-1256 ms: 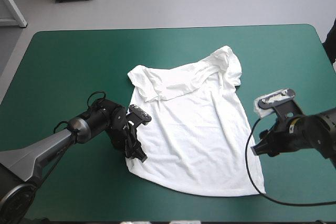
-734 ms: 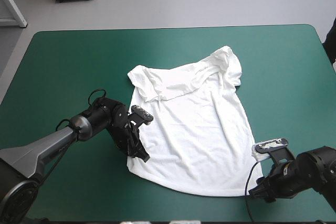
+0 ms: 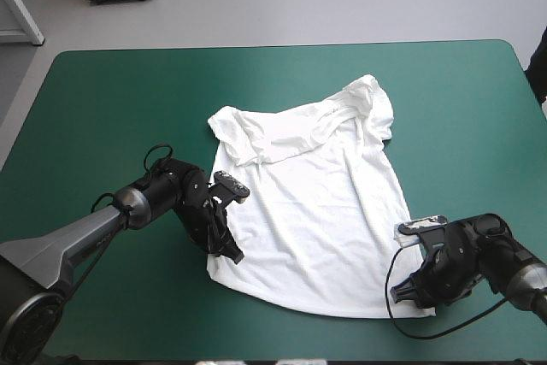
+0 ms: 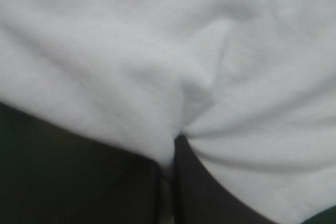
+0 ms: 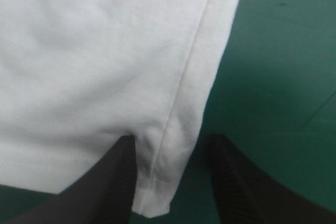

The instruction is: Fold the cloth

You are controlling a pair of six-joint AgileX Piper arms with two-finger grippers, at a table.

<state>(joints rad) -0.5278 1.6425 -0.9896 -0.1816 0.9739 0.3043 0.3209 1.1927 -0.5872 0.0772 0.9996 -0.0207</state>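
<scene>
On the teal-green counter [image 3: 102,91], white T-shirt [image 3: 316,220] lies spread flat mid-counter, collar end far, that end folded over and rumpled. Left pincer [image 3: 229,250] clamped on near-left hem corner; right pincer [image 5: 170,145] fingers apart, straddling near-right hem corner, ungripped. Folding left to do.

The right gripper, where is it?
In the high view the right gripper sits at the near right corner of the T-shirt, jaws open around its hem.
</scene>
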